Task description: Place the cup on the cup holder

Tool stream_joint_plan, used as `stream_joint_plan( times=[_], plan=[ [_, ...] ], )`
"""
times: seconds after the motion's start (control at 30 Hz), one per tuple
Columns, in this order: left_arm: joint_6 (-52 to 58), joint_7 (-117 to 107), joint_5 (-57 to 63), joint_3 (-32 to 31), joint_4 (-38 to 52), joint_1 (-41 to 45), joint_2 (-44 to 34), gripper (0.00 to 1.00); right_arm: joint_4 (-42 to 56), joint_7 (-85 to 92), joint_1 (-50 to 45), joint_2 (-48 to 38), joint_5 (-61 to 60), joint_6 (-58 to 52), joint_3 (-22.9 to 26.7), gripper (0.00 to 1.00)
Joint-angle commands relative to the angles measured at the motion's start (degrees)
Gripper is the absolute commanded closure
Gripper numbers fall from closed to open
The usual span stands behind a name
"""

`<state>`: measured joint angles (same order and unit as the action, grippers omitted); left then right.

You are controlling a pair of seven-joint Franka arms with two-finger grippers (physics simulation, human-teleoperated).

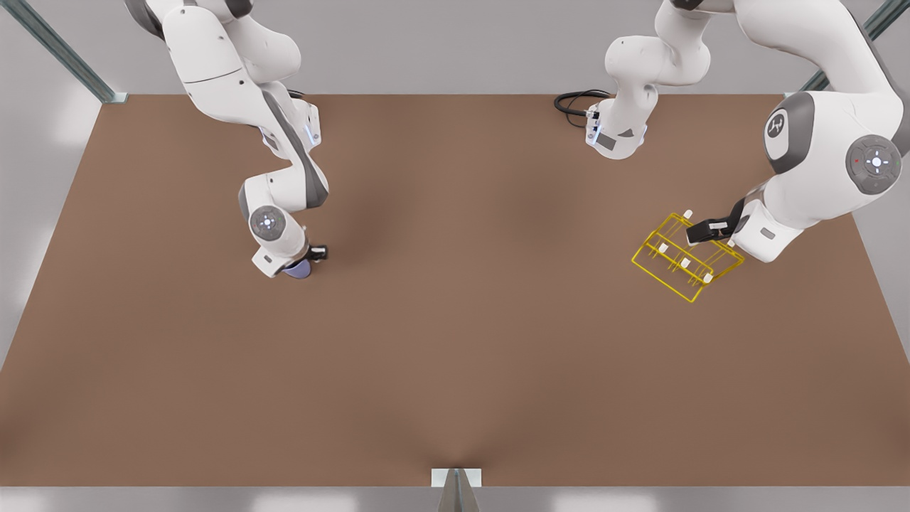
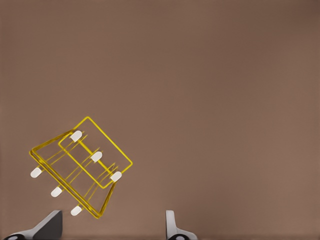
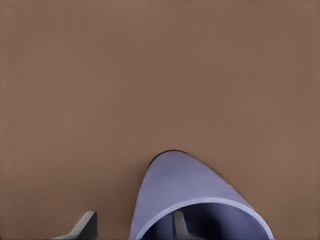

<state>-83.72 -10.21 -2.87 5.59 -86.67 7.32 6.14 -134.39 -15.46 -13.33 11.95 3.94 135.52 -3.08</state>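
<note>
The lavender-blue cup [image 1: 298, 268] stands on the brown table at the front view's left, its open mouth [image 3: 200, 220] turned toward the right wrist camera. My right gripper [image 1: 307, 259] is down on it and open. One finger [image 3: 177, 225] is inside the rim and the other [image 3: 85, 226] is outside, a small gap off the wall. The yellow wire cup holder [image 1: 686, 257] with white-tipped pegs sits at the front view's right. My left gripper [image 1: 707, 229] hovers open over its far edge. In the left wrist view the holder [image 2: 82, 165] lies just beyond the spread fingers [image 2: 50, 225].
The brown table [image 1: 455, 355] stretches bare between the two arms. A black cable [image 1: 572, 107] loops near the back edge by the base of the arm at the front view's right. A small metal bracket [image 1: 456, 478] sits at the front edge.
</note>
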Motion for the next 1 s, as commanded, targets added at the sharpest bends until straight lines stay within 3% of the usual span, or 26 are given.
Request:
stream_joint_plan(
  times=[0.0,0.4,0.53,0.63,0.8,0.97],
  plan=[
    [0.4,0.02,0.05,0.03,0.19,-0.02,-0.16,0.0,0.36,0.26,-0.03,0.26,0.37,-2.11,0.01,0.79],
    [6.2,0.54,-0.21,0.03,6.78,0.15,-0.25,0.0,6.77,-0.27,0.15,1.76,0.11,-8.96,-0.17,0.79],
    [6.9,0.19,-0.3,0.38,7.04,-0.02,-0.34,0.0,21.52,0.87,-4.87,3.77,-13.67,-10.63,-2.62,0.79],
    [7.43,0.11,-0.39,0.38,10.29,-0.02,-0.43,0.0,38.93,0.34,-9.43,13.97,-29.33,-10.54,-4.56,0.79],
    [10.69,1.16,-1.35,0.3,10.47,0.06,-1.22,0.0,56.95,1.83,-17.08,27.33,-54.9,-8.97,-4.47,0.79],
    [11.04,0.63,-1.27,0.21,10.12,-0.02,0.28,0.0,62.31,38.3,-28.41,37.34,-73.55,5.01,-4.47,0.79]
  ],
)
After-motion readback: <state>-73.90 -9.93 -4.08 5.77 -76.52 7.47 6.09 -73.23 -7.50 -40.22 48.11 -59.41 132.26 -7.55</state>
